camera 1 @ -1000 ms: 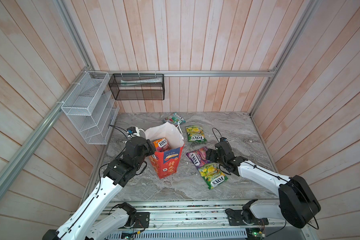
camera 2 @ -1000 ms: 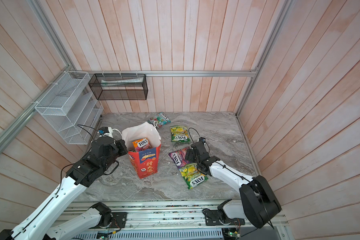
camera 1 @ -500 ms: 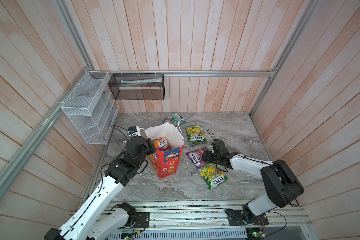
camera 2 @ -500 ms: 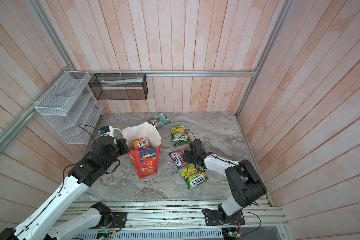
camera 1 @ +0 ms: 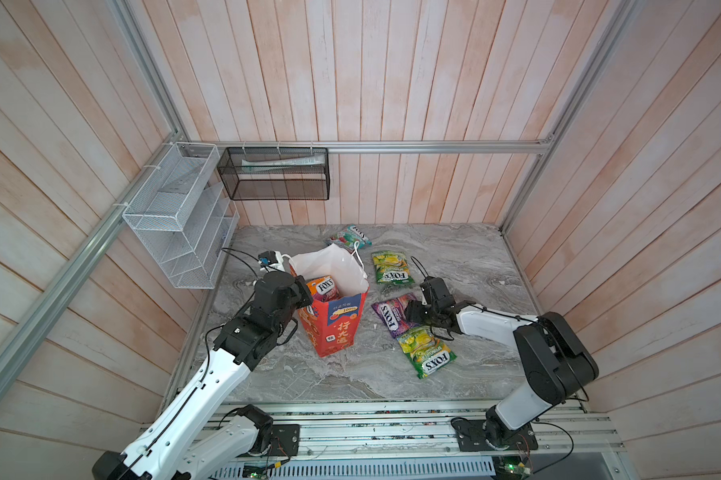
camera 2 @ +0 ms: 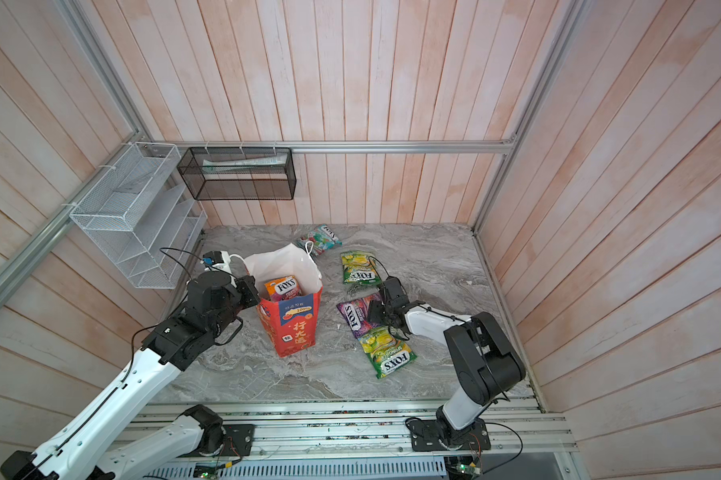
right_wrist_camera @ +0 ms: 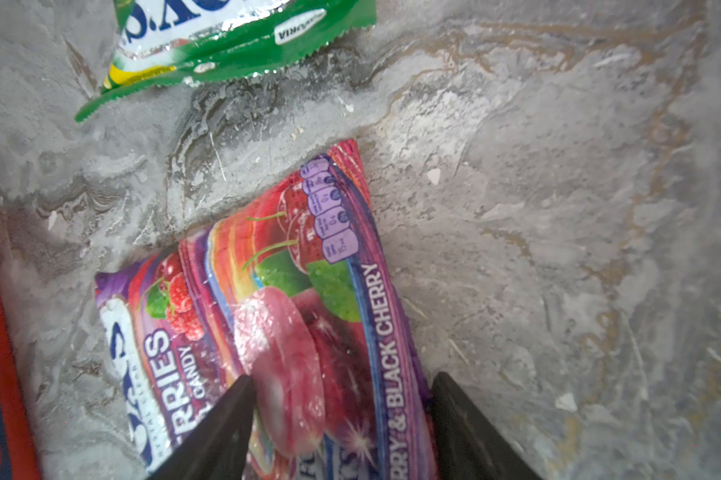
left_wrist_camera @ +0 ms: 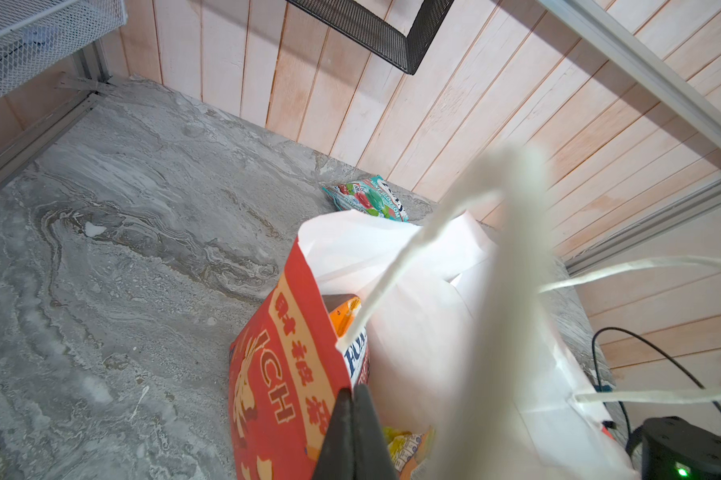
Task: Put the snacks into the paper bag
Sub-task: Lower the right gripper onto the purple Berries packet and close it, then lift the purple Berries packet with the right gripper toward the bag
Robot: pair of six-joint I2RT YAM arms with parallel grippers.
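Observation:
The red paper bag (camera 1: 334, 328) stands upright and open on the marble top, with an orange snack pouch (camera 1: 321, 289) inside. My left gripper (left_wrist_camera: 352, 399) is shut on the bag's near rim, one finger inside and one outside. My right gripper (right_wrist_camera: 342, 390) is low over the purple berry pouch (right_wrist_camera: 267, 316), jaws apart: one finger lies on the pouch face, the other stands at its long edge. A green pouch (camera 1: 390, 268) lies beyond it and a yellow-green pouch (camera 1: 427, 353) nearer the front. The teal pouch (camera 1: 348, 237) lies behind the bag.
A white wire rack (camera 1: 176, 216) hangs on the left wall and a black mesh basket (camera 1: 275, 174) on the back wall. Wooden walls close in three sides.
My right gripper has slid left onto the purple pouch and its jaws have narrowed around it. The left gripper and the bag have stayed put.

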